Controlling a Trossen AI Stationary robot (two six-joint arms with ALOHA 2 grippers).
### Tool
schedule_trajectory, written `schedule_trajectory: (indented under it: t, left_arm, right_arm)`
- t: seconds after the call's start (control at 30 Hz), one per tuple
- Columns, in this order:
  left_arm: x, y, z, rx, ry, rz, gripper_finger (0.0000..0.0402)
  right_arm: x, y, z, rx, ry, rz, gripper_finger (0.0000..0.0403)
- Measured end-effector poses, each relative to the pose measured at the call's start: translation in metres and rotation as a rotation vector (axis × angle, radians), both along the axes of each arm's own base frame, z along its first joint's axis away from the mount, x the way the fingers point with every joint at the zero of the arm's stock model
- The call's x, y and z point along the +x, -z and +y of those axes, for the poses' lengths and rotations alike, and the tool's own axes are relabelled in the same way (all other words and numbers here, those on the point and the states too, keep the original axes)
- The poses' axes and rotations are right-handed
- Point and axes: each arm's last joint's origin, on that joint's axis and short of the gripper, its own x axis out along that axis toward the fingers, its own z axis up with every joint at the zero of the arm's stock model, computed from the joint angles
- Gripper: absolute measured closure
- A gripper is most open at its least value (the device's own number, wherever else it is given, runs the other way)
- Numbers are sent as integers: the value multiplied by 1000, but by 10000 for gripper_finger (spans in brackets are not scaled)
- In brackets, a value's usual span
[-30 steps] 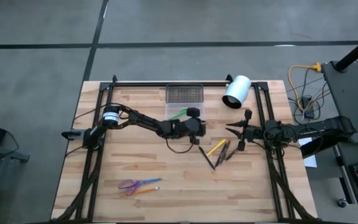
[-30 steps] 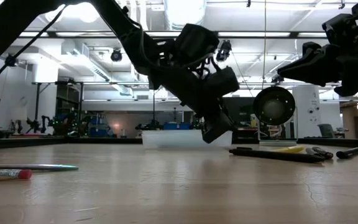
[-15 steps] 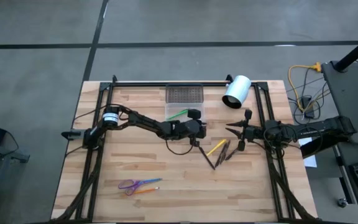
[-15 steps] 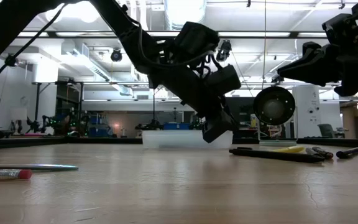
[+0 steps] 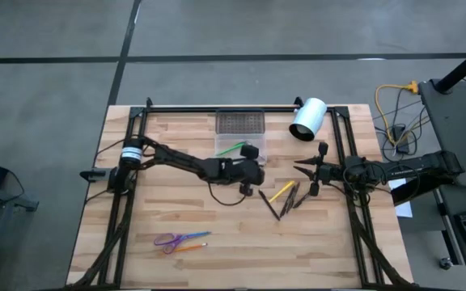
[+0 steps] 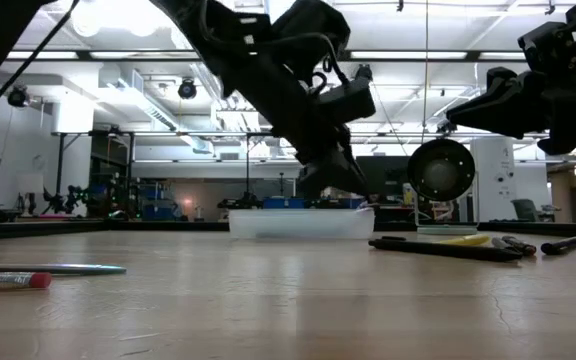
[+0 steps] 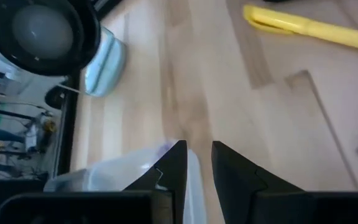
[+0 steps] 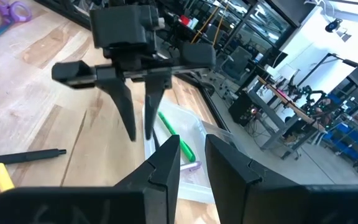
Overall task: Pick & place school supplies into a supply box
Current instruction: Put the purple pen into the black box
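One green pen [image 5: 233, 149] already in the supply box [image 5: 253, 153], 12 o'clock on the table. Looks like between picks: left gripper [image 5: 249, 189] off the box's 5 o'clock corner, fingers a crack apart, gripping nothing. Right gripper [image 5: 308, 171] parked at 3 o'clock, parted, empty too. Next, probably: swing toward the yellow pencil [image 5: 281, 191] at its 3 o'clock, drop low. Empty gap only obvious from the wrist views, not overhead.

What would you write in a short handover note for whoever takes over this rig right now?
Left gripper: empty, fingers slightly apart, beside the supply box.
Right gripper: empty, fingers slightly apart, waiting at the table's right, near the loose pens.
Done: green pen lies in the box.
Left: yellow pencil and dark pens at centre-right; purple-handled scissors and an orange pencil at the front left.
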Motion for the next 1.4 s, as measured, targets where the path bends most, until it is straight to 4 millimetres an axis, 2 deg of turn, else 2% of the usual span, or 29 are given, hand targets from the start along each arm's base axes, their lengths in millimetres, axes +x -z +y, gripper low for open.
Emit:
schedule_trajectory:
  t: [0.13,0.37,0.73,0.83,1.0,1.13,1.4]
  left_arm:
    - [-6,-2,-4,-12,-4,56,342]
    - [-6,-1,0,-17,-15,50,343]
    - [-9,-3,63,52,-98,65,364]
    - [-12,0,70,92,-26,130,363]
    - [-15,10,62,128,217,233,363]
    - [-13,8,60,169,240,212,346]
    - [-10,5,65,193,226,176,276]
  right_arm:
    - [0,0,0,0,0,-1,335]
    - [0,0,0,1,0,-1,335]
    - [0,0,0,1,0,0,335]
    - [0,0,0,0,0,0,335]
    - [0,0,0,1,0,0,335]
    - [0,0,0,1,0,-1,335]
    - [0,0,0,0,0,0,335]
